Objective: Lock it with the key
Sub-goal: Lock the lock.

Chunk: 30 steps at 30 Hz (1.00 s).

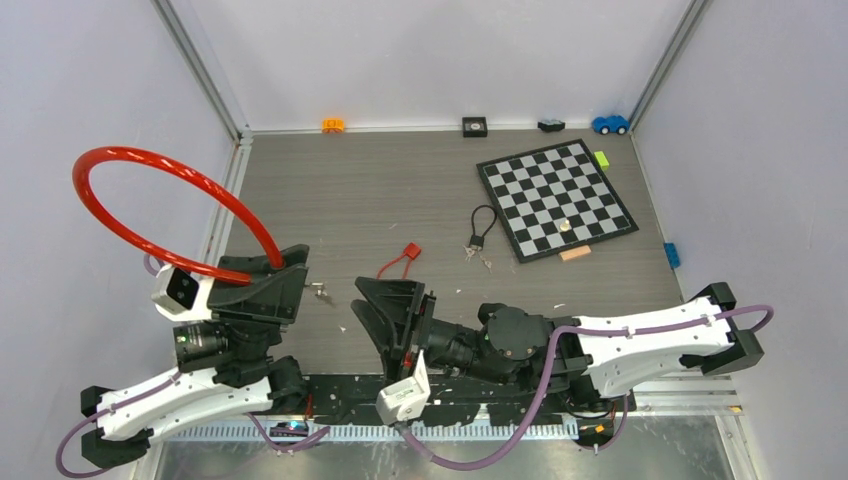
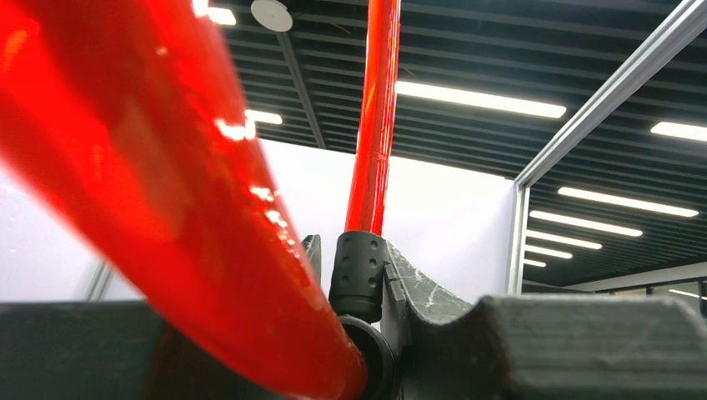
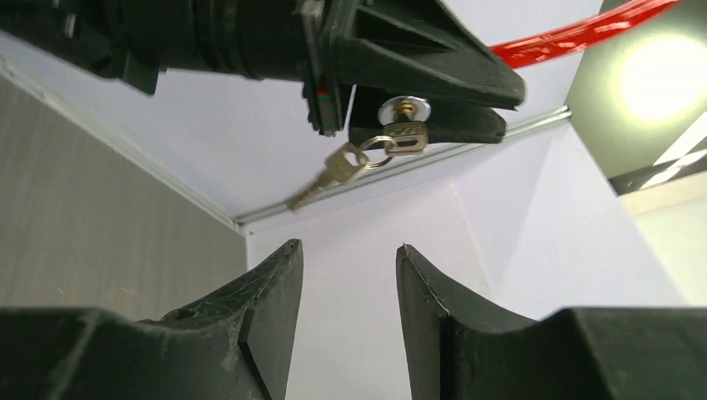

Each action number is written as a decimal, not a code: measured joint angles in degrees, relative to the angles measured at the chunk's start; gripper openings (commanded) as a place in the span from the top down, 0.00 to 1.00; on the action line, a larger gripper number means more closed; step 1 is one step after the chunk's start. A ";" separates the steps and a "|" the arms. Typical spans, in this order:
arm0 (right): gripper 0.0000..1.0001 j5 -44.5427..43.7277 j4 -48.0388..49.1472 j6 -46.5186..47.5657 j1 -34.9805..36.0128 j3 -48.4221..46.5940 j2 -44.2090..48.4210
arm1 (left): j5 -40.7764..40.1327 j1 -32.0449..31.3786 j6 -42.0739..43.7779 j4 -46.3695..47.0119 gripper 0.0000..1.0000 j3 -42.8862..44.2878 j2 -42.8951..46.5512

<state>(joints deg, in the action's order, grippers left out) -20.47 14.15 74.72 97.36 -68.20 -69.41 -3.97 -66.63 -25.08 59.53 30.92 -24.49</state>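
On the left, the left arm [image 1: 185, 392] holds up a red cable lock [image 1: 150, 200]. Its big red loop arches up in the air over the left side of the tabletop [image 1: 400, 190]. The left jaws are closed tight on the black end of the lock, where the red cable goes in. A small key [image 3: 406, 139] sits in the round silver keyhole, on the side that faces the other arm. A ring hangs from it, with 1 more key [image 3: 329, 173] dangling below.

Just to the right, the right arm [image 1: 640, 340] is raised high over the front of the tabletop and points left at the key. The right jaws are partly open with a clear gap between them, and they hold nothing. They are near the key but do not touch it.

Behind the right jaws, a small red tag [image 1: 402, 257] lies flat on the tabletop. A bit further right is a thin black loop [image 1: 484, 222] with small silver bits at its near end. Next comes a black and white checkerboard [image 1: 556, 200], set at a slant, with 1 tiny piece on it. A green block [image 1: 601, 158] sits just beside its far right corner. A blue block [image 1: 672, 254] lies near the right wall.

Along the back wall, from left to right, are an orange toy [image 1: 333, 125], 2 small black things and a blue toy car [image 1: 610, 124].
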 measured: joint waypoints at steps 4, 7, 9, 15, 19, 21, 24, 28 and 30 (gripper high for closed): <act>0.50 0.07 -3.80 7.58 -0.83 -0.09 0.02 | -0.02 0.00 0.00 -0.02 1.00 0.00 0.00; 0.50 0.28 -7.48 14.38 -1.92 -1.11 0.00 | 0.00 0.00 0.00 -0.04 1.00 0.02 -0.02; 0.50 0.63 -9.86 19.02 -3.08 -2.34 -0.02 | 0.00 0.00 -0.02 -0.02 1.00 0.02 -0.09; 0.50 3.06 -13.33 30.08 -7.65 -5.38 -0.70 | 0.00 0.00 -0.02 -0.15 1.00 0.02 -0.31; 0.50 5.77 -13.88 35.52 -9.05 -7.08 -1.81 | -0.02 0.00 -0.02 -0.24 1.00 0.02 -0.28; 0.50 7.67 -13.86 37.48 -9.09 -7.61 -2.32 | -0.02 0.00 -0.02 -0.26 1.00 0.02 -0.28; 0.50 10.16 -13.86 39.28 -9.11 -7.80 -2.78 | -0.04 0.00 -0.02 -0.33 1.00 0.02 -0.26; 0.51 12.31 -13.77 40.61 -9.49 -7.80 -3.41 | -0.04 0.00 0.00 -0.55 1.00 0.02 -0.04; 0.51 13.14 -13.75 40.94 -9.60 -7.80 -3.61 | -0.07 0.00 0.00 -0.52 1.00 0.02 0.11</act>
<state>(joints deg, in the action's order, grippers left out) -7.33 0.40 115.66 87.77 -76.01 -73.01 -4.03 -66.63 -25.08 59.00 30.94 -24.38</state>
